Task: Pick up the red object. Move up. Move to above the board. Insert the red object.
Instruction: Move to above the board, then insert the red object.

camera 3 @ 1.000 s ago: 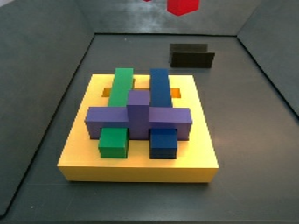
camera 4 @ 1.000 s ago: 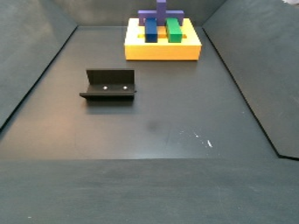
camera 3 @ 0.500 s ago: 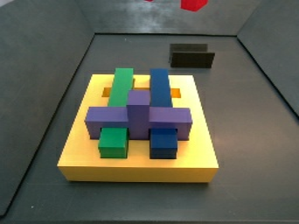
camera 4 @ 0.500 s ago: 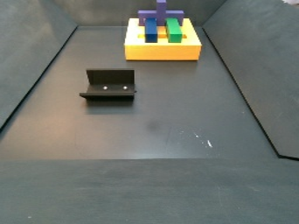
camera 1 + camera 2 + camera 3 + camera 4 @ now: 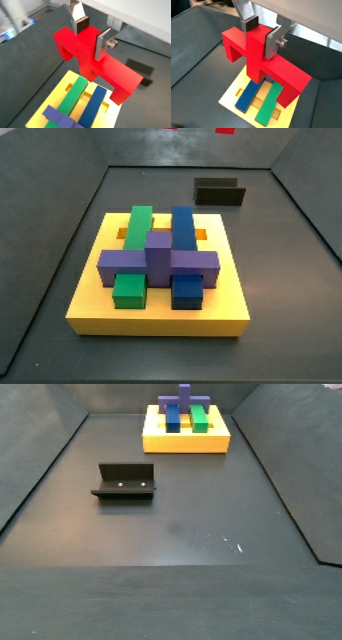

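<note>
My gripper (image 5: 91, 36) is shut on the red object (image 5: 107, 70), its silver fingers clamping the middle prong, as both wrist views show (image 5: 261, 34). The red object (image 5: 278, 70) hangs high above the board (image 5: 48, 106), a yellow slab carrying a green bar (image 5: 75, 92), a blue bar (image 5: 93, 102) and a purple block (image 5: 63, 120). In a side view only a red sliver (image 5: 225, 130) of the object shows at the top edge, far behind the board (image 5: 160, 323). In the side view facing the board (image 5: 186, 444), the gripper is out of frame.
The fixture (image 5: 221, 193) stands on the dark floor behind the board, also seen mid-floor as the fixture (image 5: 126, 481). Grey walls enclose the floor. Orange recesses show on the board beside the bars.
The red object has turned and drifted slightly right in the side view, from a clear red block at the top to a thin sliver at the edge.
</note>
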Motion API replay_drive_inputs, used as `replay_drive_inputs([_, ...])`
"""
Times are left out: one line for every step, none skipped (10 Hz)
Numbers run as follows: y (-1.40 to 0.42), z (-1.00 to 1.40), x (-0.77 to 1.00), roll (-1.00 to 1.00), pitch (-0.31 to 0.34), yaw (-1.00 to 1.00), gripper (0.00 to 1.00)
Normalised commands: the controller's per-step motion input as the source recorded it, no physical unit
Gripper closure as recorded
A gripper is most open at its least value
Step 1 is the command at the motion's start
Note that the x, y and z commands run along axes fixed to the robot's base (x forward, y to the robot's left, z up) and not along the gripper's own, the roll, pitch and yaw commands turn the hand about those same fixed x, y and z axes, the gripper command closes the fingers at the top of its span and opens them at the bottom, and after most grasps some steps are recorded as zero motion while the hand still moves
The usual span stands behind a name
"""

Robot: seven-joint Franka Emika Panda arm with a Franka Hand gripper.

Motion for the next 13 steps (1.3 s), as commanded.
replay_drive_inputs([-0.03,0.04,0.05,0.06,0.214,0.81,1.0])
replay_drive_inputs([-0.03,0.04,0.06,0.06,0.2,0.56,1.0])
replay_drive_inputs([-0.03,0.04,0.06,0.05,0.185,0.42,1.0])
replay_drive_inputs([0.03,-0.01,0.0,-0.05,0.0,0.0,1.0])
replay_drive_inputs([0.03,-0.19,0.0,-0.22,0.0,0.0,1.0])
replay_drive_inputs([0.14,-0.31,0.0,-0.42,-0.031,-0.02,1.0])
replay_drive_inputs([0.24,-0.38,0.0,-0.39,-0.074,-0.11,1.0])
replay_drive_inputs([0.37,-0.55,0.01,-0.31,-0.069,-0.12,1.0])
replay_drive_inputs([0.44,-0.66,0.01,-0.24,-0.06,-0.14,1.0])
replay_drive_inputs([0.0,-1.0,-0.01,0.0,-0.129,-0.02,1.0])
replay_drive_inputs([-0.32,-0.93,0.0,0.1,-0.126,0.01,1.0])
replay_drive_inputs([-0.24,-0.96,0.03,0.09,-0.126,0.02,1.0])
replay_drive_inputs([0.0,-0.75,0.0,0.06,-0.069,0.0,1.0])
